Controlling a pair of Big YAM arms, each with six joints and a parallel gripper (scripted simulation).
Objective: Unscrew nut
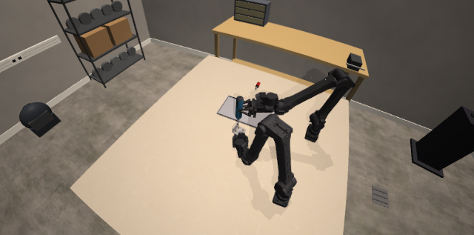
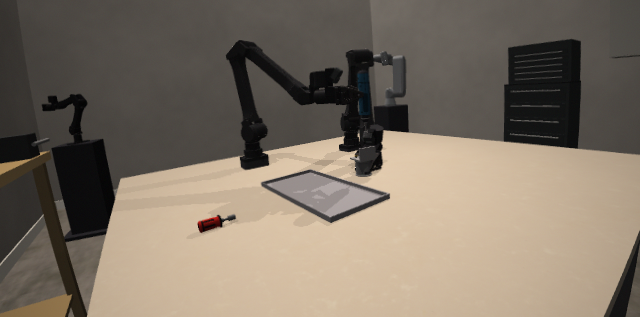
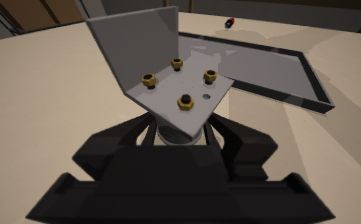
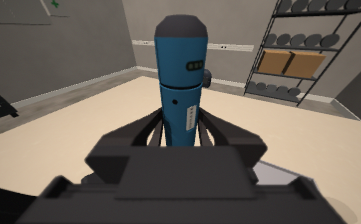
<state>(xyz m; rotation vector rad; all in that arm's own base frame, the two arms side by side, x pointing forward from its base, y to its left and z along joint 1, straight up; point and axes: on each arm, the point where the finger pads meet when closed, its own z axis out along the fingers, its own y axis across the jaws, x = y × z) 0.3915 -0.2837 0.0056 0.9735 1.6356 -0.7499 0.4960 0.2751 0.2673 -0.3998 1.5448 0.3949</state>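
The joint module (image 1: 236, 136) (image 2: 367, 162) (image 3: 173, 136) stands on the table, a grey angle bracket (image 3: 151, 40) on top. Several brass nuts sit on the bracket's flat plate, among them a near nut (image 3: 183, 104) and a left nut (image 3: 148, 80). I cannot tell which one sits lowest. My left gripper (image 1: 240, 136) (image 3: 180, 112) is shut on the module's round body from the side. My right gripper (image 1: 246, 109) (image 2: 356, 93) (image 4: 180, 111) is shut on the dark blue nut driver (image 1: 239, 107) (image 2: 364, 92) (image 4: 181, 80). It holds the driver upright in the air, tip down, a gap above the module.
A flat grey tray (image 1: 227, 108) (image 2: 295, 202) (image 3: 281, 97) lies just beyond the module. A red-handled screwdriver (image 1: 257, 85) (image 2: 210, 223) (image 3: 229, 22) lies past the tray. A wooden bench (image 1: 296, 42) and a shelf rack (image 1: 92, 24) stand off the table.
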